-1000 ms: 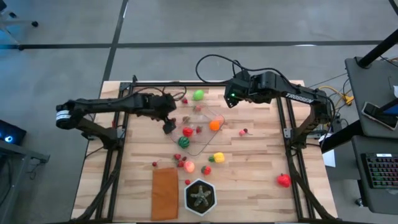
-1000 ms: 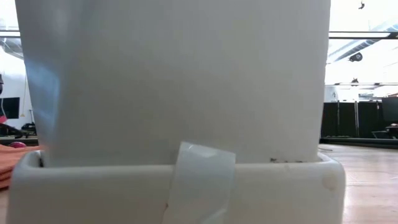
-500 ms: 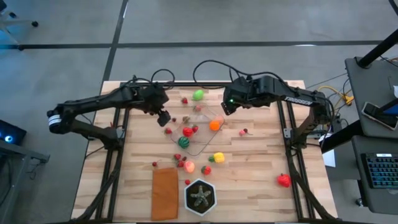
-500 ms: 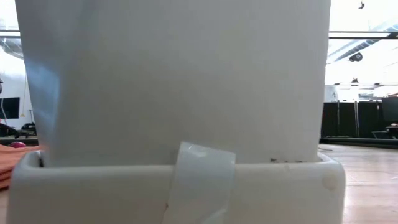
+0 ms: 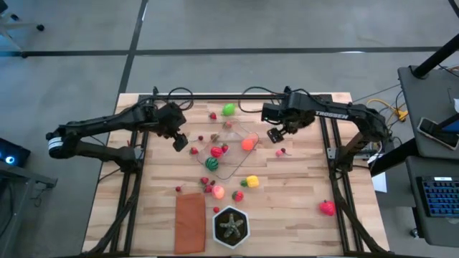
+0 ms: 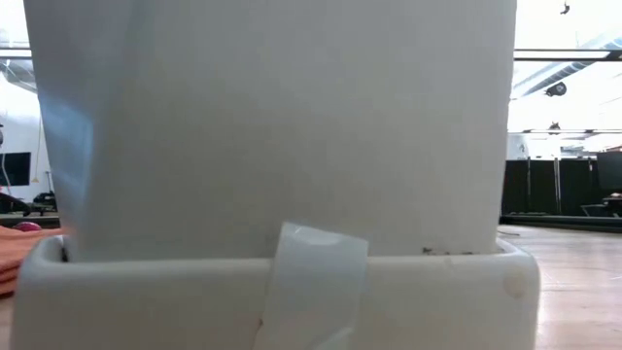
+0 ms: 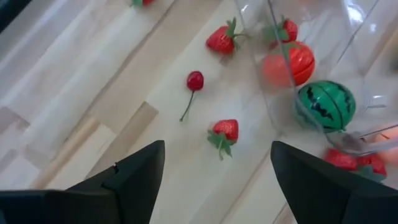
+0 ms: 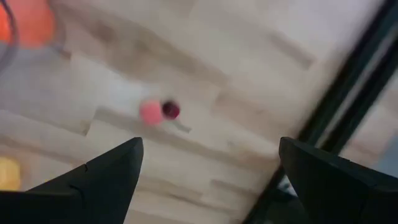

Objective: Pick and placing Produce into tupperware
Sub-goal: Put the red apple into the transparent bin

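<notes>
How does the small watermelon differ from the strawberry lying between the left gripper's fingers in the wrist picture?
The watermelon is round and dark green with black stripes; the strawberry is red, pointed, with a green leafy cap. The watermelon is clearly bigger. It sits inside the clear tupperware; the strawberry lies on the bare wooden table, outside it. Both are toy produce.

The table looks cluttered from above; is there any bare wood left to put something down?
Yes. The table is bare between the black pot and the lone red fruit, and also at its left edge beside the orange-brown mat. It is crowded around the clear container, where fruit lies scattered.
</notes>
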